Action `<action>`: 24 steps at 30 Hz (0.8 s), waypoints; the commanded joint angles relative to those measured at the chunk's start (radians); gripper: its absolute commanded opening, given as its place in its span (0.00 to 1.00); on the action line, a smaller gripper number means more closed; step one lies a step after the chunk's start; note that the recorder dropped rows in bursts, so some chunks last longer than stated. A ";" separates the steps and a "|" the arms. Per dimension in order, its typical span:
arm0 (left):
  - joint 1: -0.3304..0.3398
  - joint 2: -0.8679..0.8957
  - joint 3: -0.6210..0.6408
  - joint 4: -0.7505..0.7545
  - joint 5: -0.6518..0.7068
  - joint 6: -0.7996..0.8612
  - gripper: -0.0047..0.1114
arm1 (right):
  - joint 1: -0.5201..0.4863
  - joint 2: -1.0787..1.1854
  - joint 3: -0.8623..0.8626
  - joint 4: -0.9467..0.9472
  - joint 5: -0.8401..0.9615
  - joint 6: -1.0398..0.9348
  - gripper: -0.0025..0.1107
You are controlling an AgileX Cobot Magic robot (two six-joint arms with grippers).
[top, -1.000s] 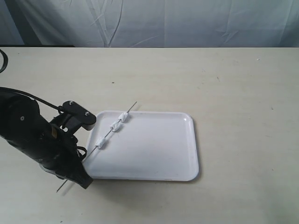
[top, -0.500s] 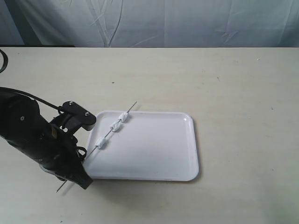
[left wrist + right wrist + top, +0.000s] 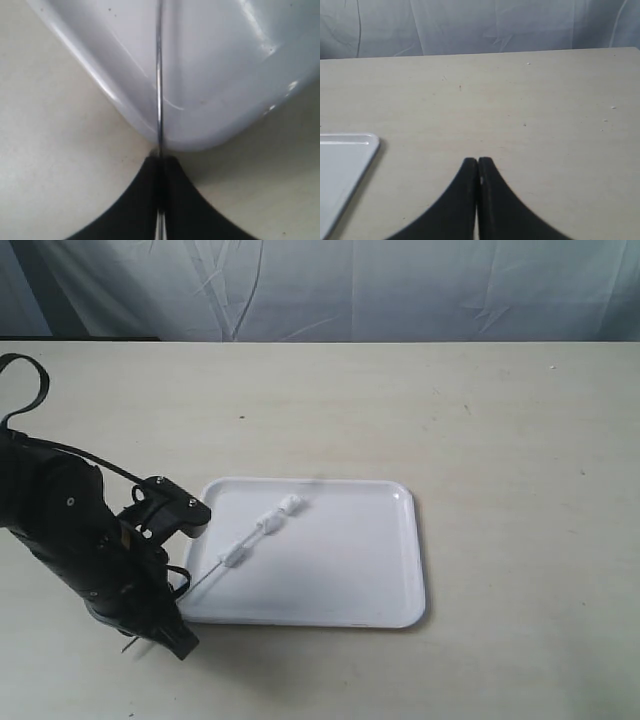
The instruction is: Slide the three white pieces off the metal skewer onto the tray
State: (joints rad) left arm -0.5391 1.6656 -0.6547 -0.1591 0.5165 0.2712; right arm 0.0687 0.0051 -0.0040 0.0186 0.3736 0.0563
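my left gripper is pressed together on the metal skewer, pinching it near one end. the rod passes between my tips and a short tail pokes out behind them. this grip sits just off the near-left corner of the tray.

from there the skewer's long axis runs straight away from my jaws, slanting over the tray floor toward its far rim. the three white pieces are strung out along that line, all above the tray. the nearest piece is a little way from my tips and the farthest piece is close to the far rim. the free tip is too thin for me to see, so i cannot tell whether that last piece is on the rod or already lying off it.

as i judge it, the pieces can only leave away from my left jaws, toward that free end.

my right gripper is also shut tip to tip, with nothing between. it hangs over bare table, well apart from the rod, and only a corner of the tray shows in its view. so the left arm is on the thing, and the right would have to come across.

the table is flat, pale and matte, with open room to the right of the tray. a wrinkled cloth backdrop hangs behind.
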 commanded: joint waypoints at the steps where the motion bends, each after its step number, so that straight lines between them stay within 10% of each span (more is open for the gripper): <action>1: -0.011 0.006 0.001 -0.004 -0.001 -0.006 0.04 | 0.003 -0.005 0.004 0.002 -0.012 0.000 0.02; 10: -0.011 -0.079 -0.035 -0.008 0.028 -0.007 0.04 | 0.003 -0.005 0.004 -0.019 -0.044 0.000 0.02; 24: -0.011 -0.385 0.061 -0.226 0.178 0.001 0.04 | 0.003 -0.005 0.004 0.251 -0.640 0.272 0.02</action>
State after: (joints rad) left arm -0.5391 1.3371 -0.6310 -0.3135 0.6929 0.2696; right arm 0.0687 0.0051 -0.0020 0.1998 -0.2280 0.1793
